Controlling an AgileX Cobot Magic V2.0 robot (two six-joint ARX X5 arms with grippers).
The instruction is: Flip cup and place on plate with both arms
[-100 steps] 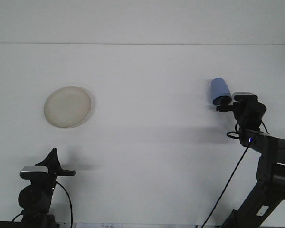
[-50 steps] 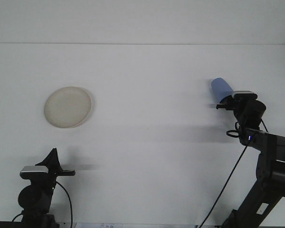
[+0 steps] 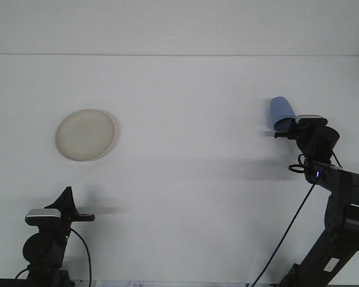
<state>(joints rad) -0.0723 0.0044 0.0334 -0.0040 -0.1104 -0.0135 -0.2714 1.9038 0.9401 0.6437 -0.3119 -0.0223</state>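
A blue cup (image 3: 282, 112) is at the right side of the white table, its closed base up and tilted a little to the left. My right gripper (image 3: 285, 130) is shut on the cup's lower rim, with the wrist just below and to the right. A round cream plate (image 3: 85, 134) lies flat far off on the left. My left gripper (image 3: 66, 200) rests low at the front left, well short of the plate; its dark fingers point up and nothing shows between them.
The table's far edge (image 3: 179, 55) runs across the top of the view. The right arm's black links and a hanging cable (image 3: 287, 230) fill the front right corner. The left arm's base (image 3: 45, 251) sits at the front left.
The right gripper has shifted slightly to the right with the blue cup, and the cup has tipped from leaning left toward more upright. The left arm and the plate have not moved.
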